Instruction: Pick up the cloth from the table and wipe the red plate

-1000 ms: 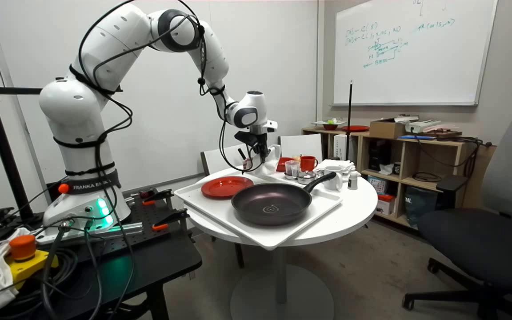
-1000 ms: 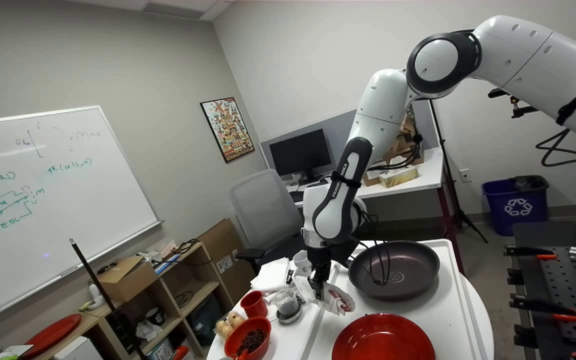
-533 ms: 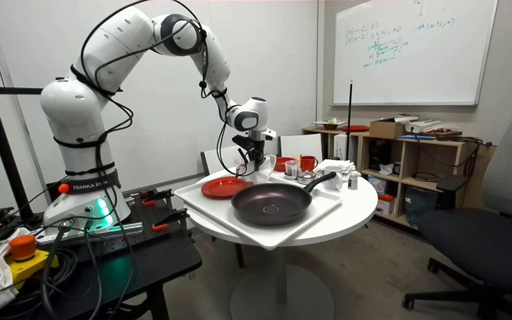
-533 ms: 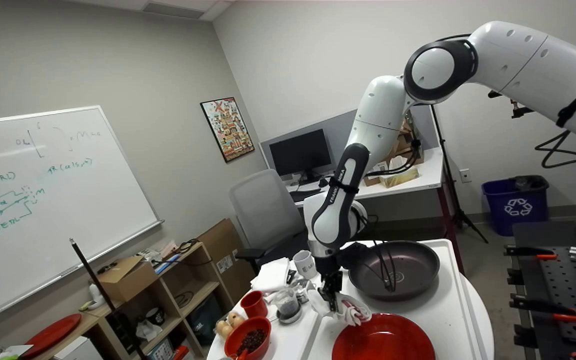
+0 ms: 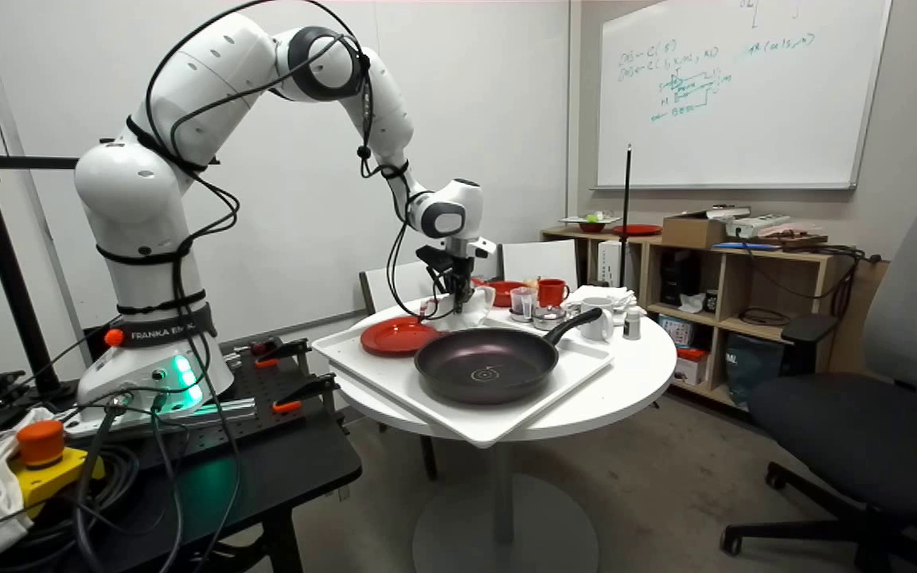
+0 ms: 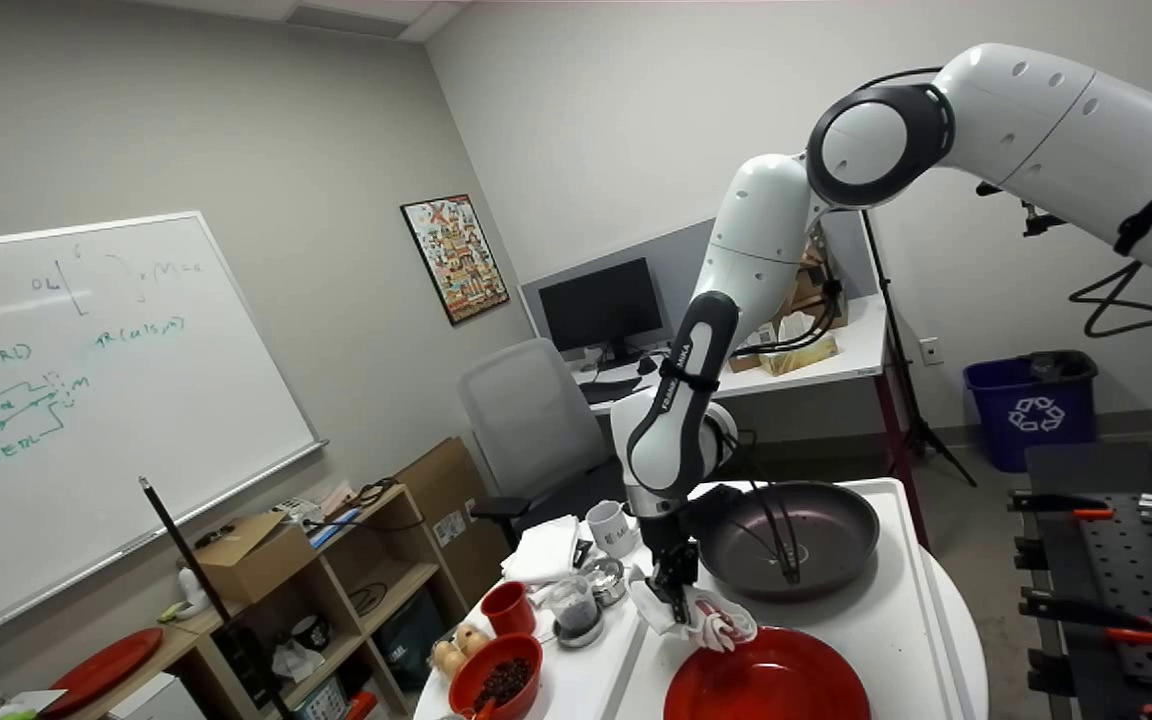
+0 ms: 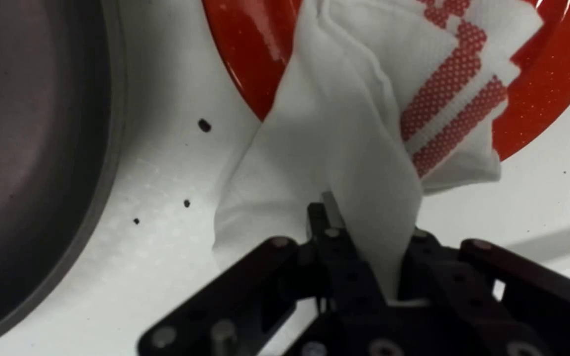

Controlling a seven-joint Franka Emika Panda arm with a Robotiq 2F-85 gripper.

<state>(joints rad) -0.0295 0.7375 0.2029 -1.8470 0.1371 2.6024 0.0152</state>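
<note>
- The jaws are clamped on the cloth (image 7: 344, 113), white with red stripes, a fold of it pinched between the two black fingers (image 7: 347, 272).
- In the wrist view the cloth's striped end reaches over the rim of the red plate (image 7: 542, 109); the rest of it spreads above the white tray (image 7: 166, 165). Whether it presses on the plate, I cannot tell.
- The plate lies flat on the tray, and the tray sits on the round white desk (image 5: 645, 370), its near corner jutting past the edge.
- In an exterior view a dark pan (image 5: 486, 362) stands on the tray, near the plate and to its right, with its black handle (image 5: 574, 323) pointing right.
- Dark specks (image 7: 204, 125) dot the tray between pan and plate.
- The robot arm (image 5: 387, 107) arches in from the left, its wrist over the far part of the tray.
- In an exterior view the left part of the desk carries a red bowl (image 6: 491, 645) of small dark pieces, a red mug (image 6: 508, 608) and, farther off, a white mug (image 6: 611, 530).
</note>
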